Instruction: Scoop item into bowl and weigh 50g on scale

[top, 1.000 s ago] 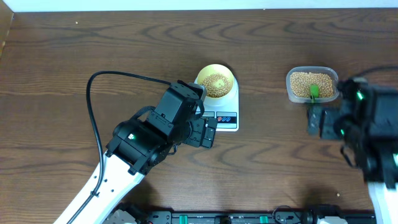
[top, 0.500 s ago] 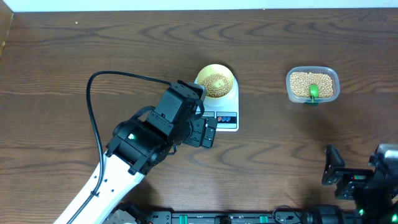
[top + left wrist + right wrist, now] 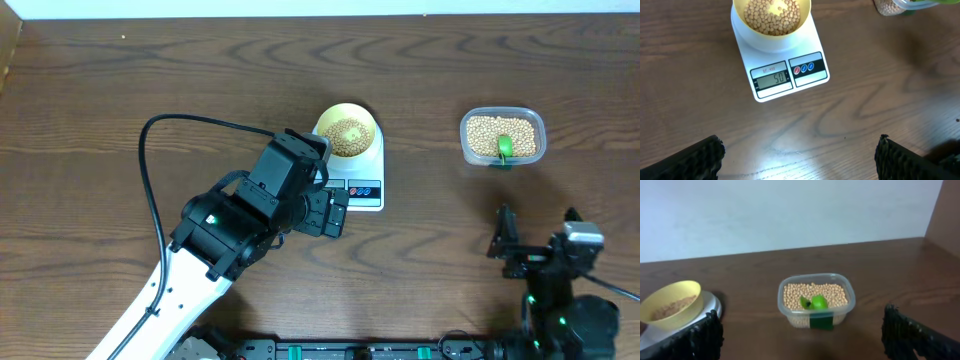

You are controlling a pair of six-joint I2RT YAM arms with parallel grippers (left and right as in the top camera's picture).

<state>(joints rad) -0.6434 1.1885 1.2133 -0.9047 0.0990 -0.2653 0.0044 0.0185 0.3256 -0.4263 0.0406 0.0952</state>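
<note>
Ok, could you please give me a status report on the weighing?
Open and empty: left tool, right tool. On scale: bowl of beans, display reads 50. In tub: green scoop. Nothing obstructing.

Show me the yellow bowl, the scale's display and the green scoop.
yellow bowl (image 3: 675,317), right wrist view, outer wall.
scale display (image 3: 772,78), left wrist view, middle of the readout.
green scoop (image 3: 816,302), right wrist view, its rounded head.

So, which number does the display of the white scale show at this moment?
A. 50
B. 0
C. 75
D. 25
A: in the left wrist view, the display at the front of the scale reads 50.
</note>
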